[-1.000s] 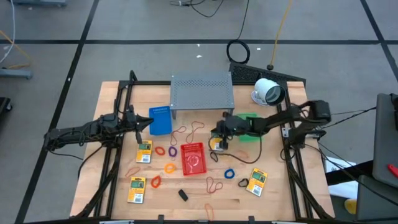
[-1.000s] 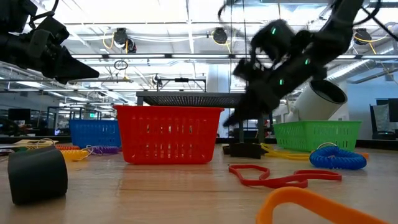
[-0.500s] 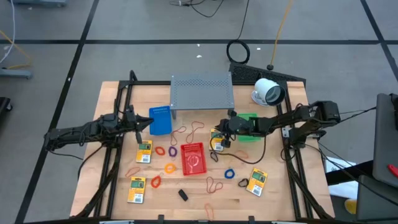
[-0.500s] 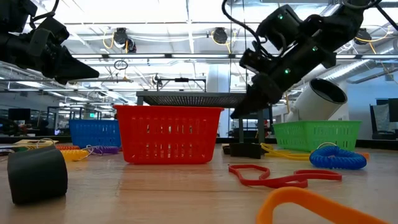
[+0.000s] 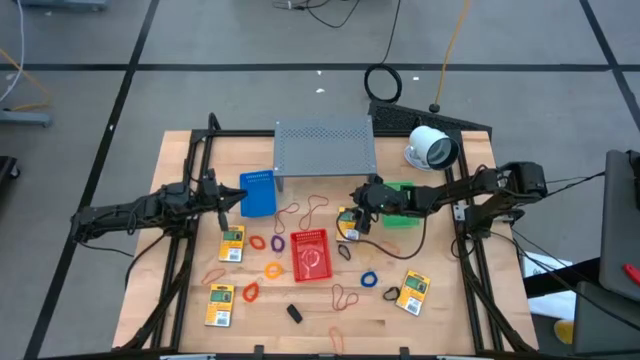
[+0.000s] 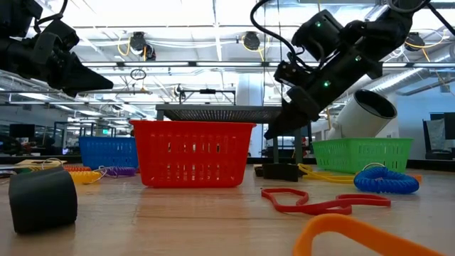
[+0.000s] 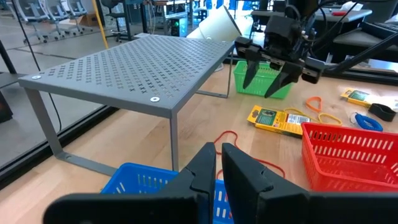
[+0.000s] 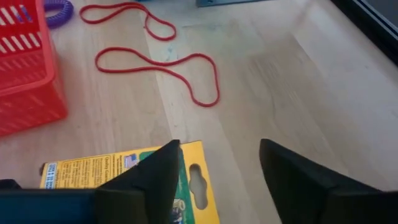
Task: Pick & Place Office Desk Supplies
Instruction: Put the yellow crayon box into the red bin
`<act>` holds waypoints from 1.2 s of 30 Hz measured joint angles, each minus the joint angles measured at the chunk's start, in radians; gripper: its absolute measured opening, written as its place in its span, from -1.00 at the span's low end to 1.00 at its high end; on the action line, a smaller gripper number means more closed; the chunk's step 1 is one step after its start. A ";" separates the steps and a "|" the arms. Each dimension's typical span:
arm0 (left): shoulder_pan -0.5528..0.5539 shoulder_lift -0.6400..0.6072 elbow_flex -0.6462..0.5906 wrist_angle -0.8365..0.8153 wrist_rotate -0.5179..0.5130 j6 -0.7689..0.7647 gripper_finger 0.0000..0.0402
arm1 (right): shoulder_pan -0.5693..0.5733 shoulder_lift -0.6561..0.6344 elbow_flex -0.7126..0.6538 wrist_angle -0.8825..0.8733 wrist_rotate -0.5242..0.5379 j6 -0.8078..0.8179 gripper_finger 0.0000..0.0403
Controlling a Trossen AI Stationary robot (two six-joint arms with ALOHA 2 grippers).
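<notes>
the right fingers [image 5: 352,207] stand spread, empty, just above a yellow packet [image 5: 347,225] lying at their 6 o'clock beside the red basket [image 5: 310,253], long axis toward 12 in the overhead view. the right arm is nearer; the left fingers [image 5: 238,197] are pressed together over the blue basket [image 5: 258,193].

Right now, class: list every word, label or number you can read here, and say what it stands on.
None can be read for certain.
Flat yellow card packet with green label: small print lines, too blurred to read.
The other yellow packets: labels too small to read.
Red plastic basket, grey perforated metal shelf: no text.
</notes>
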 joint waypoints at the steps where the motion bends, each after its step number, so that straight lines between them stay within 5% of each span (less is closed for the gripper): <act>1: 0.000 0.000 0.000 0.000 0.000 0.000 -0.82 | 0.000 0.000 0.000 0.000 0.000 0.000 -0.07; 11: 0.000 0.000 0.000 0.000 0.000 0.000 -0.82 | -0.002 0.000 0.000 0.000 0.048 -0.005 -0.93; 30: 0.000 0.000 0.000 0.001 -0.006 0.004 -0.82 | -0.050 0.250 0.002 0.172 0.027 -0.005 -1.00; 36: 0.000 0.000 0.000 0.000 -0.007 0.008 -0.82 | -0.063 0.237 0.002 0.170 -0.168 0.026 -1.00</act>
